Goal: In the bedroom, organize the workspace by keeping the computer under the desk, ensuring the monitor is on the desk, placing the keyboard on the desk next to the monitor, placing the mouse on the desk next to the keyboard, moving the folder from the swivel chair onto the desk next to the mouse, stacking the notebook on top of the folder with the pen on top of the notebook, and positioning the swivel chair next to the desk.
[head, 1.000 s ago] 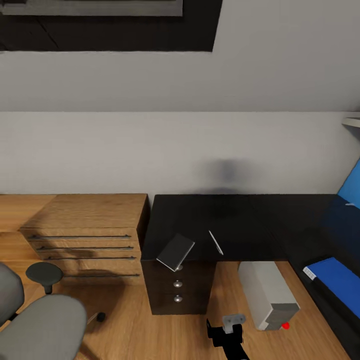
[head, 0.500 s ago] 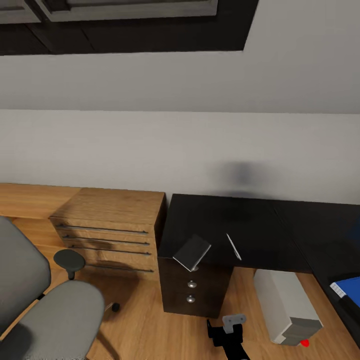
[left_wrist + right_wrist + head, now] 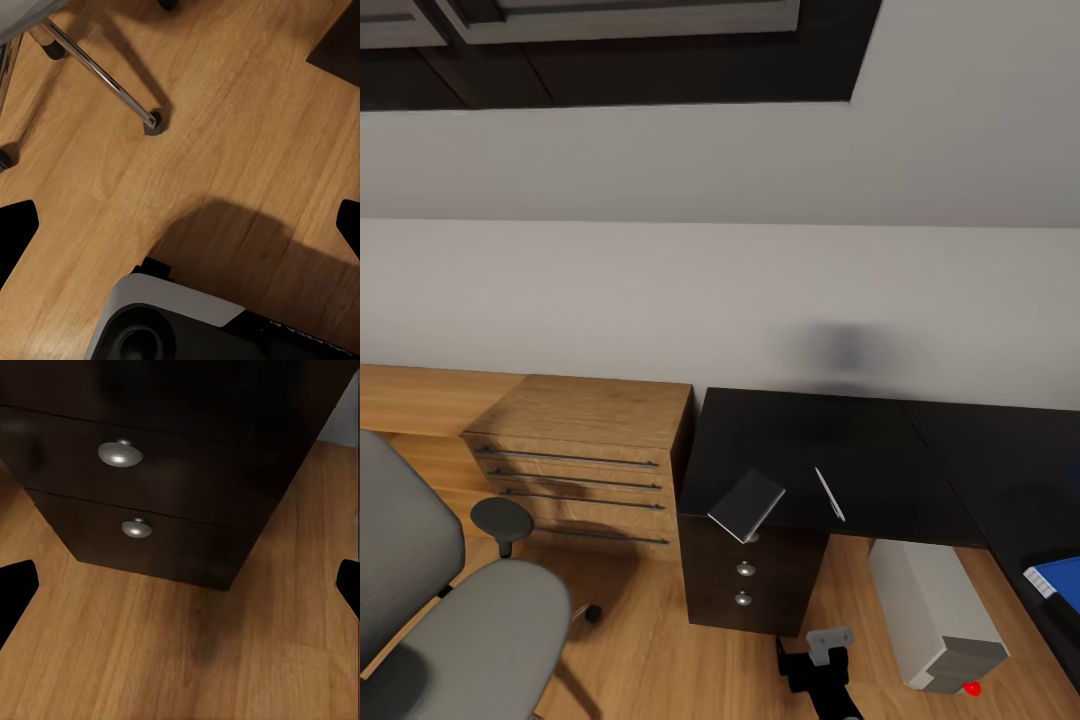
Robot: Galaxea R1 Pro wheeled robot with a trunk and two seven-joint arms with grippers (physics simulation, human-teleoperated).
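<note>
The black desk (image 3: 830, 450) stands against the wall, its drawer unit (image 3: 180, 510) with round silver knobs straight ahead of my open right gripper (image 3: 180, 589). A dark grey notebook (image 3: 746, 503) overhangs the desk's front edge, with the pen (image 3: 828, 493) lying beside it. The blue folder (image 3: 1060, 580) lies on the desk's right wing. The light grey computer (image 3: 935, 610) lies on the floor under the desk. The grey swivel chair (image 3: 460, 620) is at the near left, its seat bare. My open left gripper (image 3: 180, 229) hangs over floor near the chair's chrome leg (image 3: 97, 71). Monitor, keyboard and mouse are out of view.
A low oak chest (image 3: 585, 450) with bar handles stands against the desk's left side. Wooden floor (image 3: 650, 650) lies between the chair and the drawer unit. My right arm (image 3: 815, 665) shows low in the head view. A small red dot (image 3: 970, 688) sits by the computer's near end.
The head view swung left over the first half second, bringing more of the chair in and pushing the folder to the edge. Since then it has barely shifted. Nothing on the desk moved.
</note>
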